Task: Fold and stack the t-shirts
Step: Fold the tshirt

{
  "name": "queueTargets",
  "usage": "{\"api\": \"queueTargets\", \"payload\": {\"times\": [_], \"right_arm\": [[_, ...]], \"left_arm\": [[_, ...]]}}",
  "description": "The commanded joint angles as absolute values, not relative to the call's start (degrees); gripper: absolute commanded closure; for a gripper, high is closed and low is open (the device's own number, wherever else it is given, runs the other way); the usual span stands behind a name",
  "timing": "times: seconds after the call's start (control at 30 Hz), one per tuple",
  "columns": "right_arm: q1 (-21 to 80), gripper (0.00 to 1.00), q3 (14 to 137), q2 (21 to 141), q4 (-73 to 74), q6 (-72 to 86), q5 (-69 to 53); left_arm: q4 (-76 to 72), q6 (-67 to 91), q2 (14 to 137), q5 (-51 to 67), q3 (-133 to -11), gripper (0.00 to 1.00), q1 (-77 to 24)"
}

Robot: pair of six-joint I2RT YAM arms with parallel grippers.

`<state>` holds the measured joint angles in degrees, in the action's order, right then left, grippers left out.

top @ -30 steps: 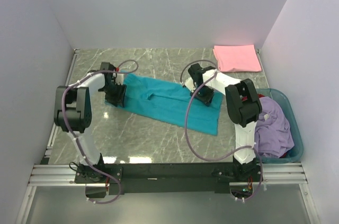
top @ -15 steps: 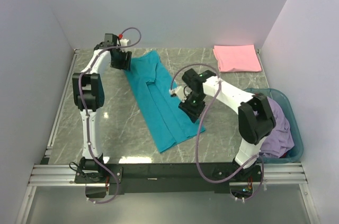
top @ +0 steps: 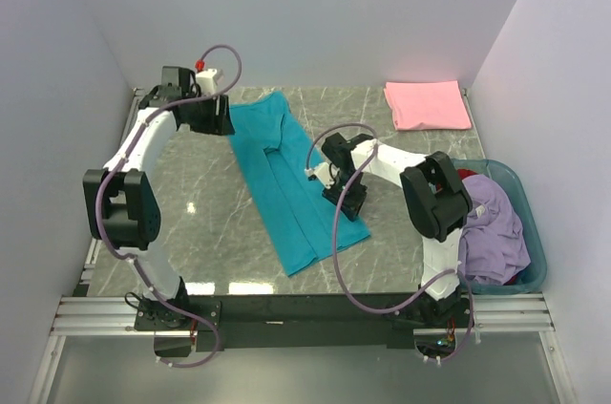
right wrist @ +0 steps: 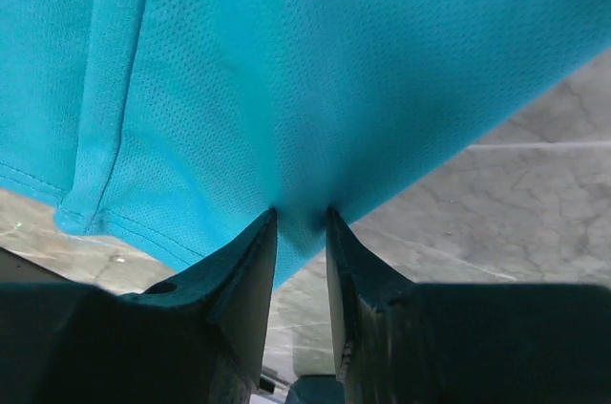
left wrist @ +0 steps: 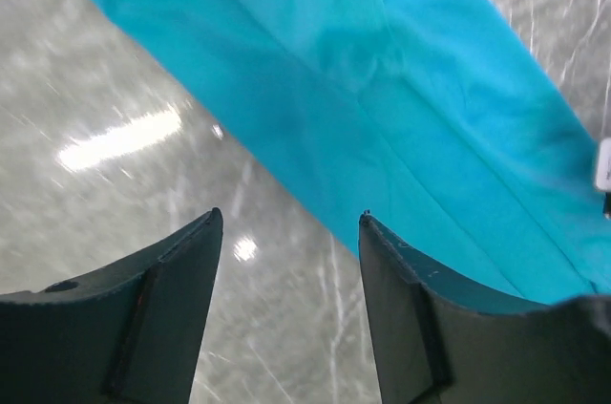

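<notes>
Teal t-shirt (top: 291, 184): lies flat on the marble table (top: 191, 223), left of middle, folded into a long strip.
Long axis: slanted, from the far end beside the left gripper down toward the near edge, drifting a little to the right.
Which end is the collar: I cannot tell; a seam or fold line runs along the strip's length.
Left gripper (left wrist: 291, 223): at the strip's far left corner, fingers spread wide with bare marble between them, gripping nothing; one fingertip (left wrist: 382, 242) sits right at the cloth's edge.
Right gripper (right wrist: 301, 218): on the strip's right edge, close to the near corner, fingers drawn narrow with a tuck of teal mesh cloth pinched between them.
Pink t-shirt (top: 427, 104): folded into a neat rectangle in the far right corner, well apart from the teal one.
Lavender t-shirt (top: 492, 227): bunched up in the teal basket (top: 537, 251) at the right edge.
Red t-shirt (top: 466, 174): only a sliver shows at the basket's far end, behind the right arm.
Writing: a small white patch (left wrist: 603, 165) at the left wrist view's right edge is cut off, and nothing on it can be read.
Hard to make out: the left wrist view is blurred.
</notes>
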<state>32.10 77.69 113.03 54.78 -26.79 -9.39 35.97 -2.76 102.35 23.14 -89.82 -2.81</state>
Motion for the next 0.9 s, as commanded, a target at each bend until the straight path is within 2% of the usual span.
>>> {"api": "queueTargets", "payload": {"times": [0.0, 0.13, 0.3, 0.43, 0.63, 0.87], "right_arm": [[35.14, 0.66, 75.42, 113.47, 52.74, -25.14, -11.06], [41.72, 0.67, 73.48, 114.17, 52.3, -22.68, -15.36], [49.74, 0.67, 74.79, 114.87, 53.26, -19.52, -24.33], [50.54, 0.61, 76.72, 112.6, 54.75, -18.46, -29.0], [41.94, 0.58, 79.19, 106.97, 55.28, -19.07, -26.28], [29.45, 0.59, 91.98, 112.92, 50.81, -15.04, -19.78]], "left_arm": [[35.95, -0.97, 99.94, 25.49, -85.09, 0.36, -2.64], [34.9, -0.44, 99.31, 25.24, -81.83, 0.4, -3.07], [35.33, -0.44, 104.67, 24.69, -82.61, 0.43, -5.71], [34.02, 2.64, 109.85, 25.58, -84.72, 0.46, -7.73], [30.76, 5.62, 117.5, 26.37, -89.29, 0.52, -9.75], [29.53, 9.93, 126.73, 22.77, -95.18, 0.62, -10.46]]}}
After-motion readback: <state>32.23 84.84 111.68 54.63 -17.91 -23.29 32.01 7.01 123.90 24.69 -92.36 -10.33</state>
